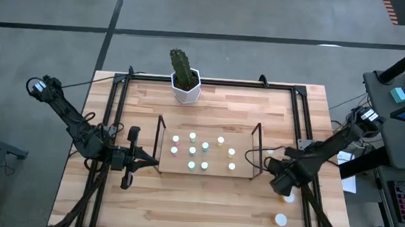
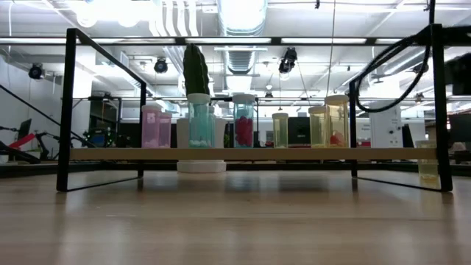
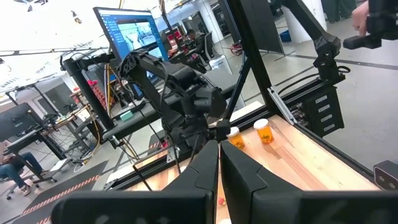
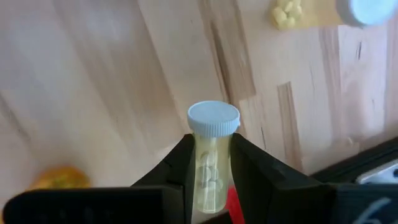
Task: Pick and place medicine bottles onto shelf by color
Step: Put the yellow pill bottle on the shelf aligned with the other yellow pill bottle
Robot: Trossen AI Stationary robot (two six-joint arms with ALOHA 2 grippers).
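Note:
The shelf stands mid-table with several white-capped medicine bottles upright on its wooden base. In the low view these bottles show pink, teal and yellow. My right gripper hangs past the shelf's right end, pointing down. It is shut on a pale yellow bottle with a white cap. My left gripper waits shut and level at the shelf's left end; it shows in its own view too. My right gripper pinches the bottle's clear body, just below the cap, between its two fingers. The fingers come from above, pointing down. The cap stands free past the fingertips. Whether the bottle's base is off the table, I cannot tell.
Another white-capped bottle with yellow pills sits by the shelf's right end. A blurred orange thing lies on the wood beside the held bottle. A cactus in a white pot stands at the far edge. A black frame edges the table.

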